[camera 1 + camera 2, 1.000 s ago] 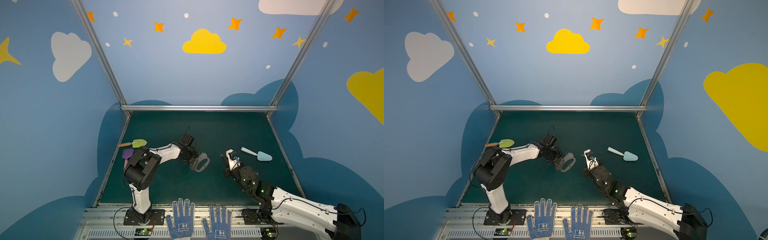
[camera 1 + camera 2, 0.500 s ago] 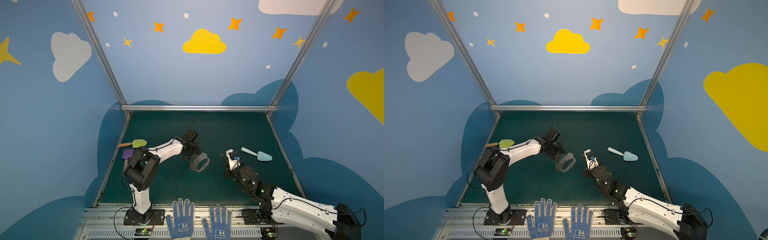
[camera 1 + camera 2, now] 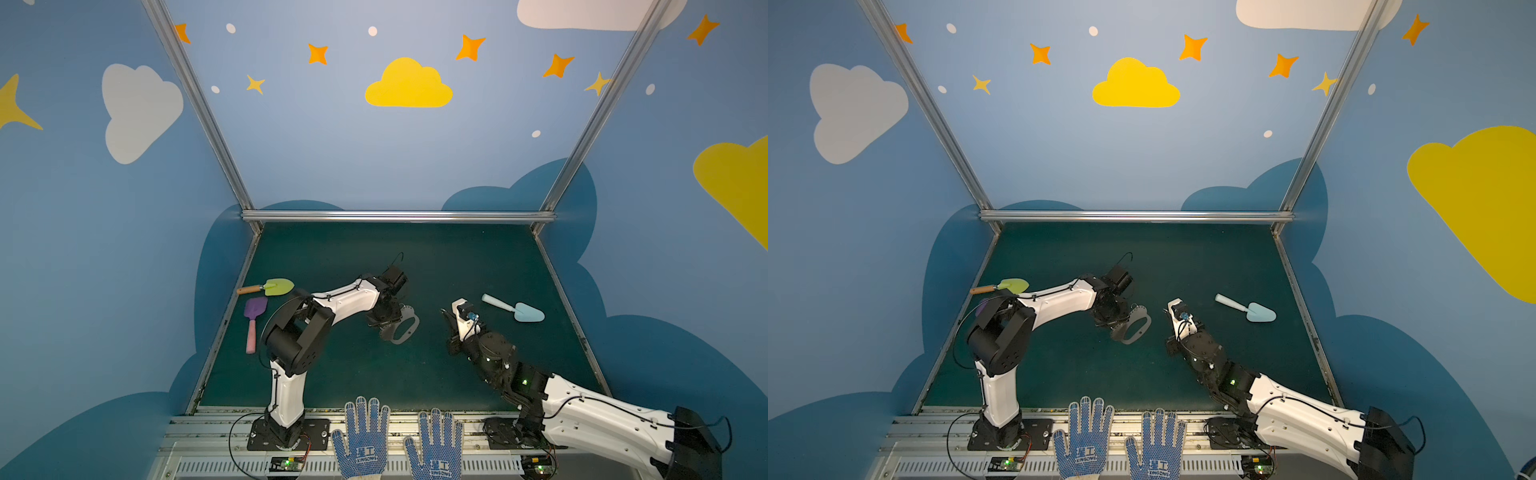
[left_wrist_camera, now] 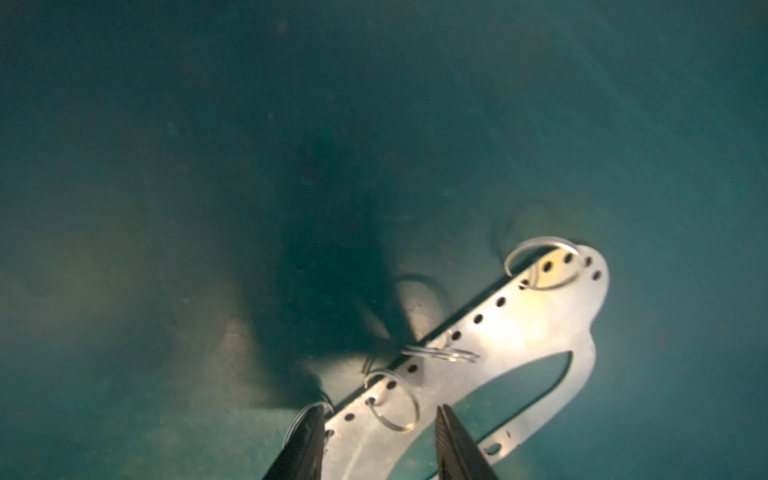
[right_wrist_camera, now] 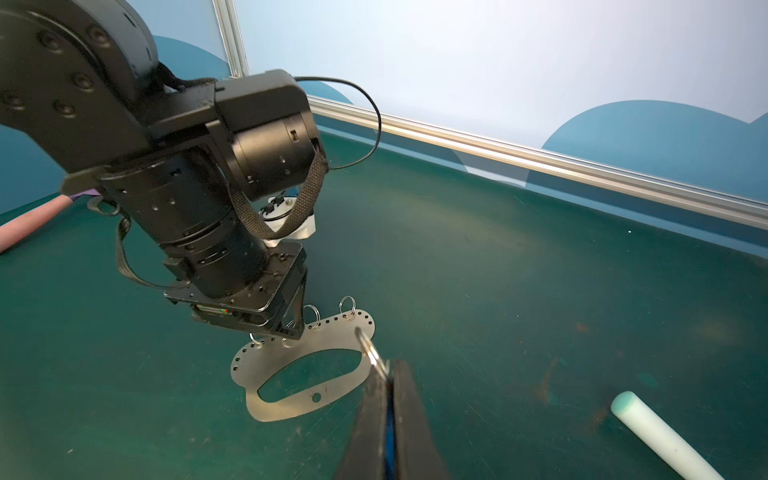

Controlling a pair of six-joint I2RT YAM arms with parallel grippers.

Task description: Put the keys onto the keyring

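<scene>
Green trowel, purple spade, pale blue spade, dotted gloves.

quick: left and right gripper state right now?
left gripper: jaws apart, astride the keyring band; cannot tell if it grips.
right gripper: shut on the keys.

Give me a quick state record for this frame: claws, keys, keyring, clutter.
left claw: jaws apart astride the holed edge of the keyring; grip unclear
right claw: shut on the keys; blue tag pinched, silver loop past the tips
joined: no; gap between keys and keyring in both top views
clutter: pale blue spade, green spade, purple spade, two gloves at the front edge
</scene>
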